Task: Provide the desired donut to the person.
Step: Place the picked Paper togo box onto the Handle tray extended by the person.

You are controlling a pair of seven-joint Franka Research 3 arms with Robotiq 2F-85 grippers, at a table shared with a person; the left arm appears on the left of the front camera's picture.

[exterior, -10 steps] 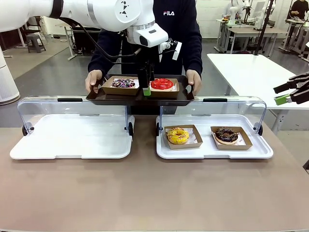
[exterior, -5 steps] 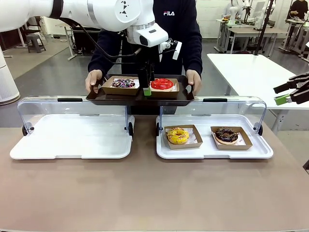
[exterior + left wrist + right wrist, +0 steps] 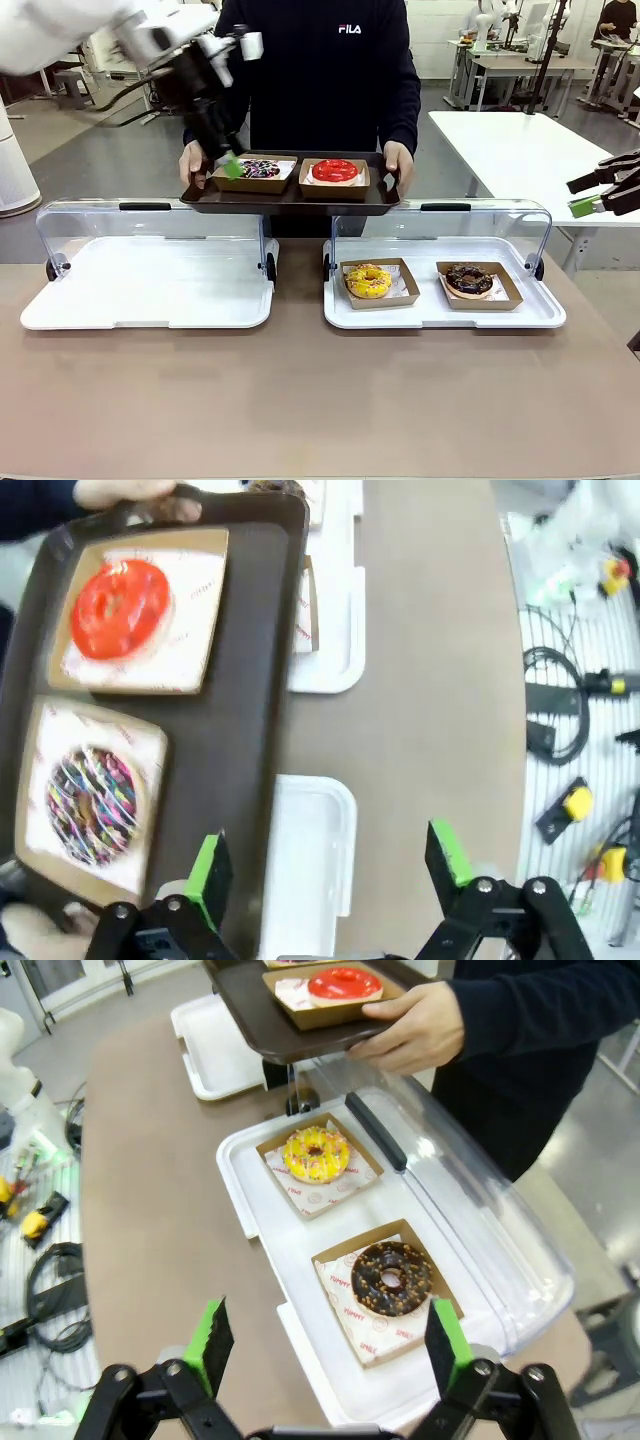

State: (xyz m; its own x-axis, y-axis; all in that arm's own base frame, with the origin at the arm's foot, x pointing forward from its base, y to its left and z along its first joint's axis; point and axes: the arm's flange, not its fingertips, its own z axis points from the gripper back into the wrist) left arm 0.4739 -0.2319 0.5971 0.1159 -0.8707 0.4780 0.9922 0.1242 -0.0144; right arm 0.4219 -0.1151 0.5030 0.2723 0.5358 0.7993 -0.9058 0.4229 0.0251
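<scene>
The person holds a dark brown tray over the far edge of the table. On it sit two boxed donuts: a sprinkled chocolate one and a red glazed one. My left gripper hangs open and empty at the tray's left end, beside the sprinkled donut. My right gripper is open and empty, off to the right, high above the right white tray.
The right white tray holds a yellow donut and a chocolate donut in boxes, its clear lid tipped back. The left white tray is bare. The person's hand grips the brown tray.
My left gripper has swung left and up, from between the two boxes on the brown tray to the tray's left end. The red donut stays on the tray.
</scene>
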